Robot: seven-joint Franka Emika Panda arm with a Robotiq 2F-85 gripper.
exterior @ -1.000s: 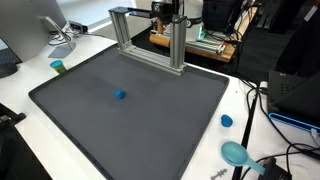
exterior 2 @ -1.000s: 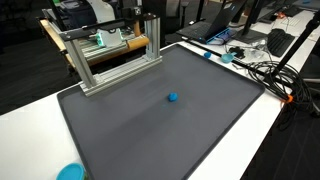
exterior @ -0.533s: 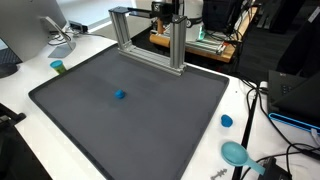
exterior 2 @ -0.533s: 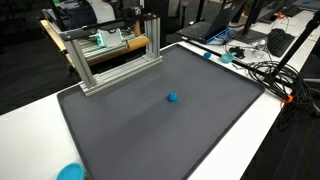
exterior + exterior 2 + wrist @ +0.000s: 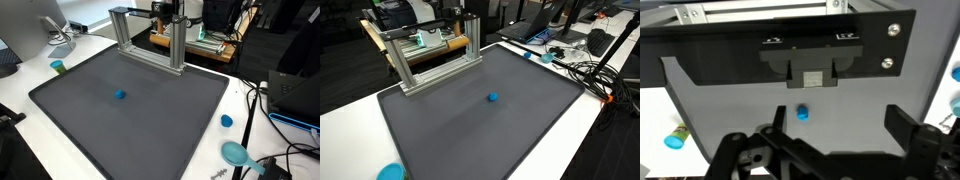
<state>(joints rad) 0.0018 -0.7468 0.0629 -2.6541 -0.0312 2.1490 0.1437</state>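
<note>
Alu frame (image 5: 181,50) stands at dark mat's (image 5: 150,135) far edge. Blue cap (image 5: 226,121) & teal scoop (image 5: 235,153) lie off mat on white table (image 5: 18,93); cables (image 5: 262,100) nearby.

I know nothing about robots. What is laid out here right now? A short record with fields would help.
Robot hand: gripper open, holding nothing
Nearest thing: small blue object, alone near the middle of the dark grey mat
Beyond it: aluminium frame standing at one edge of the mat
Off the mat: blue cap on the white table
</note>
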